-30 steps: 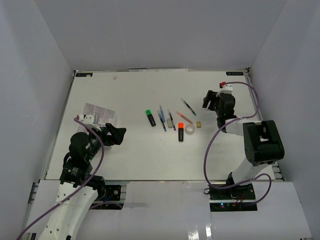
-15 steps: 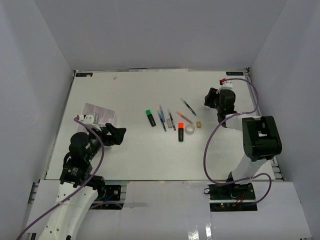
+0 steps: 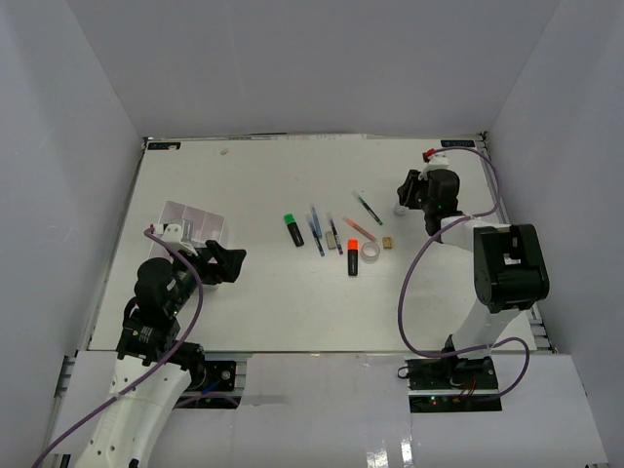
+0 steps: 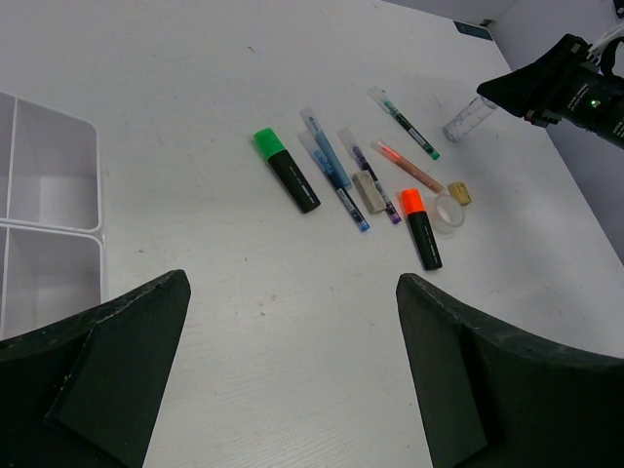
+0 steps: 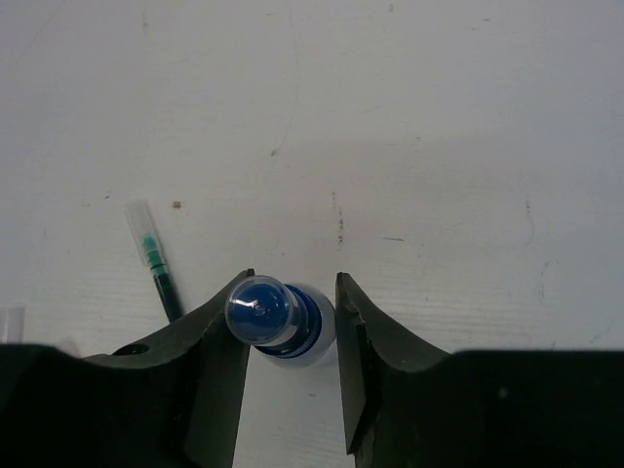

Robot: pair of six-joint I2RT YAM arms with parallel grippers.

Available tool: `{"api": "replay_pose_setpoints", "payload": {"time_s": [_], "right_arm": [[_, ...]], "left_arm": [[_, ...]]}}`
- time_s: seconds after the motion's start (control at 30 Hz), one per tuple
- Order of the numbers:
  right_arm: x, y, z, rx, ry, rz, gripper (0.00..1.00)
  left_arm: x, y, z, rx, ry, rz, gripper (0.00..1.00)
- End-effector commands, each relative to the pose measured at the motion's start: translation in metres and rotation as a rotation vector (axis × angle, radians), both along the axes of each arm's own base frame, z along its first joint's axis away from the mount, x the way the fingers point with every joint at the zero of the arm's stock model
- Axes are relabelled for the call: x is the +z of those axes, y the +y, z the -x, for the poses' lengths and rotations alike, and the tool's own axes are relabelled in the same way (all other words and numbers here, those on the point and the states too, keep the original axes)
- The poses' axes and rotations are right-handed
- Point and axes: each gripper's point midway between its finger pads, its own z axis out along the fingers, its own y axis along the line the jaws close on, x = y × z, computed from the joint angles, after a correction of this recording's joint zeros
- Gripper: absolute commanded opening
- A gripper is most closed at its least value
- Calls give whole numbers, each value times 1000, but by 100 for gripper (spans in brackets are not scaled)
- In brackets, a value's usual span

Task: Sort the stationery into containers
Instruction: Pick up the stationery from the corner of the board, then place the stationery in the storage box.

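Squarely inside the right claw (image 5: 292,288), upright blue-capped bottle (image 5: 281,318), clamped tight on both its sides.

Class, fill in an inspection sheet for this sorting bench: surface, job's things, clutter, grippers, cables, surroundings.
Surface: white table, faint scuffs.
Job's things: organizer tray at left, visible compartments empty; green-capped highlighter, orange-capped highlighter, pens, tape roll and tan block loose mid-table; blue-capped bottle standing at right.
Clutter: nothing seen.
Grippers: left gripper open, holding nothing; right gripper has its jaws either side of the bottle, contact unclear.
Cables: purple cables along both arms, off the stationery.
Surroundings: white walls on three sides.
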Motion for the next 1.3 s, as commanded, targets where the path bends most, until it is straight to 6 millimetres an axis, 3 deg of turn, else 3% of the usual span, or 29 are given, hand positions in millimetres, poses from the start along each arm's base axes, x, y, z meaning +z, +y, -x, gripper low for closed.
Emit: {"api": "replay_pose_setpoints", "payload": {"time_s": [0.0, 0.07, 0.1, 0.17, 0.2, 0.27, 0.3, 0.37, 0.4, 0.6, 0.73, 0.9, 1.0, 1.27], "right_arm": [[51, 30, 0, 185, -98, -22, 8], [75, 49, 10, 279, -148, -29, 8], [81, 72, 22, 373, -158, -41, 8], [101, 99, 43, 489, -206, -25, 8], [106, 129, 62, 601, -216, -32, 8], [115, 159, 89, 714, -233, -22, 8], [121, 188, 114, 821, -258, -18, 8], [120, 216, 142, 925, -264, -28, 8], [119, 241, 166, 1010, -264, -41, 8], [89, 311, 234, 1234, -241, -34, 8], [73, 337, 254, 1298, -245, 1, 8], [43, 350, 268, 1338, -221, 62, 10], [25, 348, 276, 1352, -199, 80, 11], [1, 339, 285, 1356, -164, 84, 16]], "left_arm": [[2, 0, -1, -1, -16, -3, 98], [2, 0, -1, 2, -14, -4, 98], [2, 0, -1, 2, -13, -6, 98], [1, 0, 0, 0, 2, -2, 98], [4, 0, 0, 3, 4, -2, 98], [5, 2, 2, 20, 35, 4, 98], [12, 4, 2, 28, 23, 10, 98], [23, 2, 4, 20, 11, 18, 98], [27, 2, 4, 15, 6, 17, 98], [38, -5, 2, -25, 65, -3, 98], [38, -16, 3, -94, 106, -9, 98], [24, -27, 4, -149, 198, 8, 98], [17, -33, 6, -185, 238, 20, 98], [7, -43, 11, -236, 285, 53, 98]]}}
